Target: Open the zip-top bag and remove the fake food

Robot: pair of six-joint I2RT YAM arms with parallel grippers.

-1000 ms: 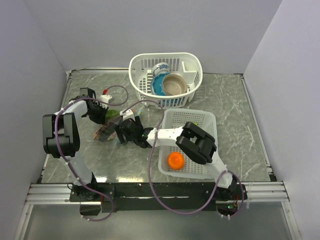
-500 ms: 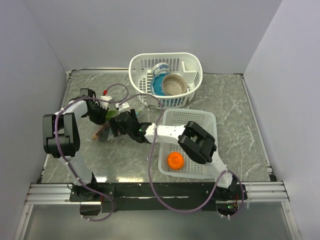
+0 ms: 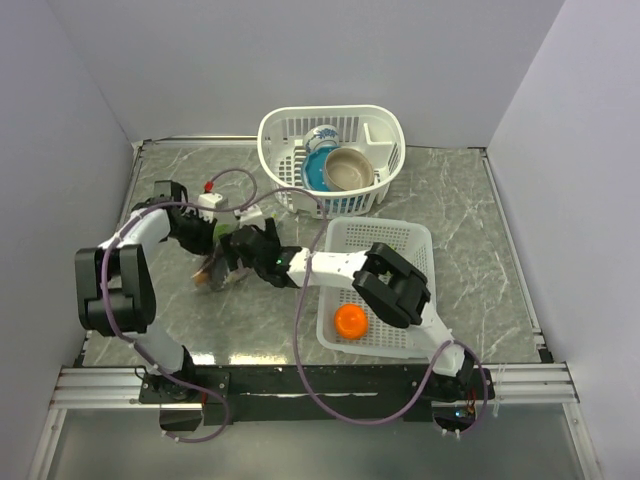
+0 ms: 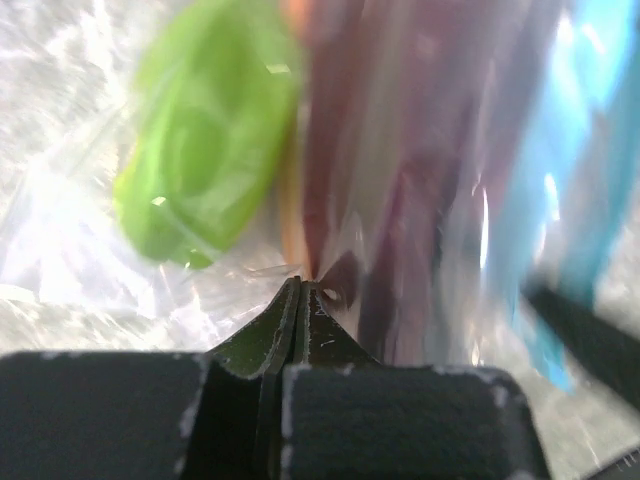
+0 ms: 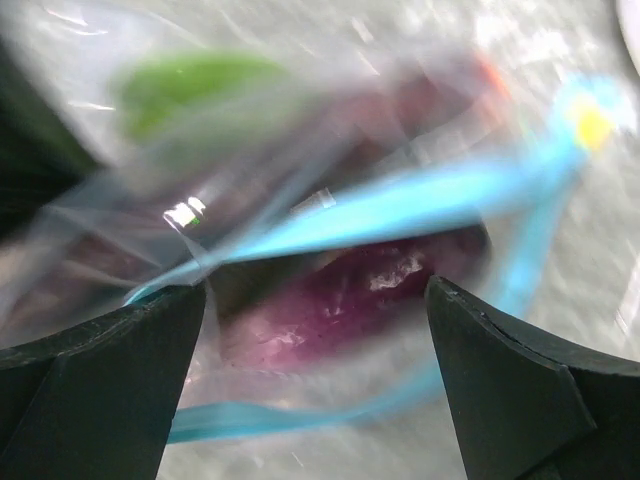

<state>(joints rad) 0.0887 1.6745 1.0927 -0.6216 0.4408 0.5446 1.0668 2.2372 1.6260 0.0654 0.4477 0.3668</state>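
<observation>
The zip-top bag (image 3: 212,272) lies at the table's left, between both grippers. My left gripper (image 4: 300,285) is shut, its tips pinching the bag's clear film (image 4: 90,230). Through the plastic show a green fruit (image 4: 205,150) and a dark purple aubergine (image 4: 400,180). My right gripper (image 5: 315,330) stands open at the bag's mouth, one finger on each side. The teal zip strip (image 5: 400,205) is parted there and the aubergine (image 5: 340,295) lies just inside. An orange ball (image 3: 350,320) sits in the white mesh tray (image 3: 420,240).
A white basket (image 3: 285,130) at the back holds a blue bowl (image 3: 318,165) and a tan bowl (image 3: 348,168). The mesh tray lies right of the bag, under the right arm. Grey walls close in the table's left, back and right.
My right gripper has risen at the bag's mouth and its jaws have widened a little. The left arm has swung outward, still pinching the bag.
</observation>
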